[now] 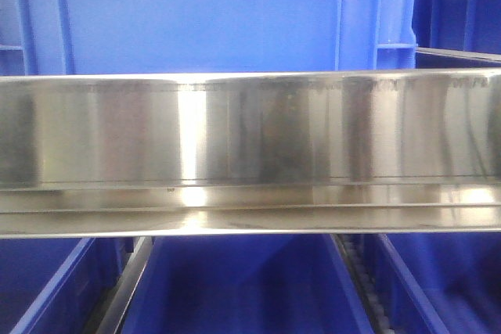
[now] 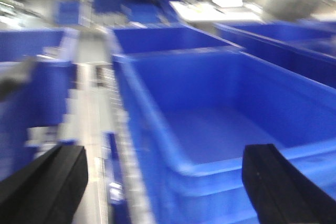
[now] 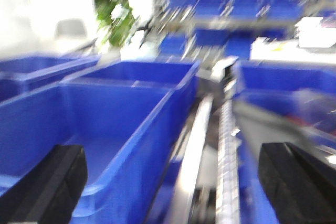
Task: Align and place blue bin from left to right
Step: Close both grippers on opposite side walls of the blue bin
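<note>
**A:** Between the left gripper's point(image 2: 160, 153) black fingers, what lies?
**B:** The blue bin point(image 2: 220, 98), its near rim just below; jaws spread wide, gripping nothing.
**A:** The right gripper point(image 3: 173, 153)?
**B:** Likewise spread, empty-handed; a roller rail point(image 3: 227, 145) beneath; another crate point(image 3: 105, 108) beside that.

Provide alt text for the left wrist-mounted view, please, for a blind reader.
A large, empty, bright blue rectangular plastic bin fills the motion-blurred frame, seen from above between the open left gripper's black fingers. More blue bins stand behind and beside it, along a grey metal track.
</note>
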`<action>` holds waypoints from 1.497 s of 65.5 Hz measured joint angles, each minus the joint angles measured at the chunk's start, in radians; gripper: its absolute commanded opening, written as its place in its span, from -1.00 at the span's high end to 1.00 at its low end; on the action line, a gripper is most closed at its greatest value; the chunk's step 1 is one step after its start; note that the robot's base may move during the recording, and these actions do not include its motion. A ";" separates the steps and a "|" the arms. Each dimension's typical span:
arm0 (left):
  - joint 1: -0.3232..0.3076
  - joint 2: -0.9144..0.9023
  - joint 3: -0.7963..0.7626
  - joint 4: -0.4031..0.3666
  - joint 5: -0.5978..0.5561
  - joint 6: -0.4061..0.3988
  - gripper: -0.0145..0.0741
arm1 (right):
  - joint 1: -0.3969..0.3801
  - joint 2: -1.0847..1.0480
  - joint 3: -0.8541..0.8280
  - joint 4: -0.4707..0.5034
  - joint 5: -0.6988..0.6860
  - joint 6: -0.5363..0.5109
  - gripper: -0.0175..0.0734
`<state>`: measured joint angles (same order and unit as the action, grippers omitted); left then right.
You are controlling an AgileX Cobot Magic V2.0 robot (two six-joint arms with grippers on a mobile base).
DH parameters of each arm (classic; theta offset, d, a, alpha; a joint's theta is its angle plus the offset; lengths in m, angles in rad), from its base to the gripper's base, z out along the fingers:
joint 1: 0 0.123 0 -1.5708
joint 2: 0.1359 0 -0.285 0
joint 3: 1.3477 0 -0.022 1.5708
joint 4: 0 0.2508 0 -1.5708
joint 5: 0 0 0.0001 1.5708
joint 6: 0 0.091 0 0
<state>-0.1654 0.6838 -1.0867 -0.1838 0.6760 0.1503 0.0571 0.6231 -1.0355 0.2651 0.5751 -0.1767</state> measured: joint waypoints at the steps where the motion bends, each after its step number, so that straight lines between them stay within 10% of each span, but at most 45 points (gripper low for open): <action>1: -0.008 0.015 -0.011 0.000 0.002 0.000 -0.45 | 0.005 0.014 -0.011 0.000 0.004 -0.003 -0.64; 26: -0.094 0.439 -0.381 0.002 0.221 0.006 -0.45 | 0.131 0.431 -0.365 0.010 0.222 -0.032 -0.64; 41: -0.094 0.683 -0.689 0.165 0.427 -0.106 -0.45 | 0.135 0.714 -0.660 0.003 0.433 -0.016 -0.64; 54: -0.094 0.883 -0.941 0.284 0.533 -0.203 -0.45 | 0.219 0.933 -0.941 -0.248 0.608 0.155 -0.64; 64: -0.094 0.968 -0.986 0.296 0.545 -0.229 -0.45 | 0.273 1.071 -1.095 -0.380 0.641 0.279 -0.64; 98: -0.073 1.177 -0.988 0.298 0.553 -0.255 -0.45 | 0.239 1.280 -1.130 -0.367 0.653 0.317 -0.64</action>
<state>-0.2384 1.8605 -2.0744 0.1139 1.2287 -0.1050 0.2962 1.9035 -2.1657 -0.1018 1.2285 0.1405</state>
